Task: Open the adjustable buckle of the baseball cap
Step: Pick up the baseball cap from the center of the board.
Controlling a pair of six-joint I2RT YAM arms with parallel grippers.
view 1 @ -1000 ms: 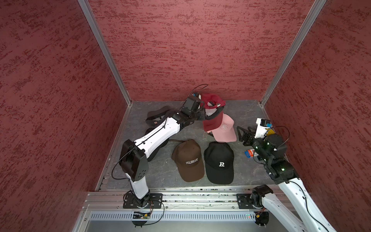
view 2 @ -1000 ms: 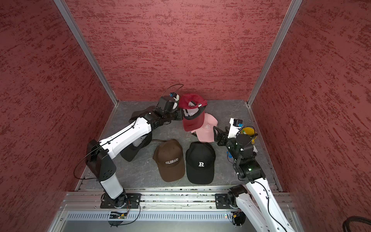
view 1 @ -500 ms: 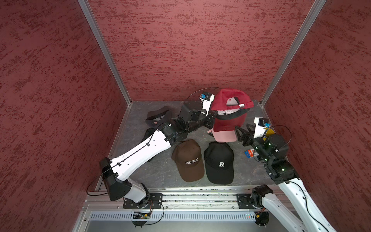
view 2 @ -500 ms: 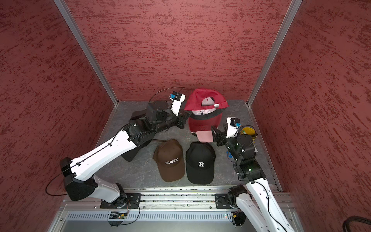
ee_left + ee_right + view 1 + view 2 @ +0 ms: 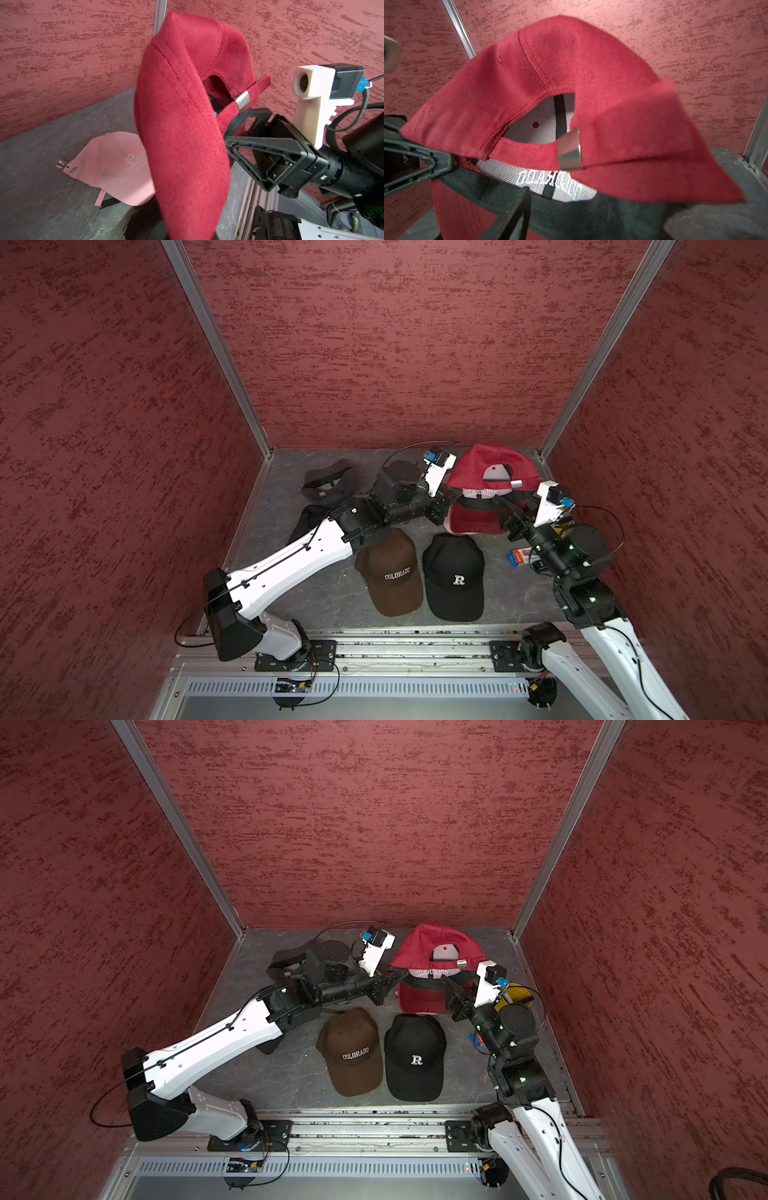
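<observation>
Red cap (image 5: 490,466) is hanging in the air over the back of the table (image 5: 278,489), its rear opening facing both top views, above the pink cap (image 5: 116,164) lying on the surface. We are pinching its side rim with the left gripper (image 5: 454,494), whose fingers are pressed fully together on the fabric, so the crown is drooping from that one hold. Our right gripper (image 5: 236,128) is reaching in from the opposite side with its fingers standing apart, just below the metal buckle (image 5: 569,152) and close to the black sweatband; we are seeing nothing clamped between them. We are judging the cap to be light and floppy: the cloth is likely to fold and swing under any push, so the left hold is serving as the anchor. The buckle is looking small, smooth and stiff, probably slippery for the pads. We are thinking the best place to grasp is the strap (image 5: 527,148) right beside the buckle, or the loose strap tail (image 5: 262,82) sticking out past it, pulling along the strap rather than on the crown.
</observation>
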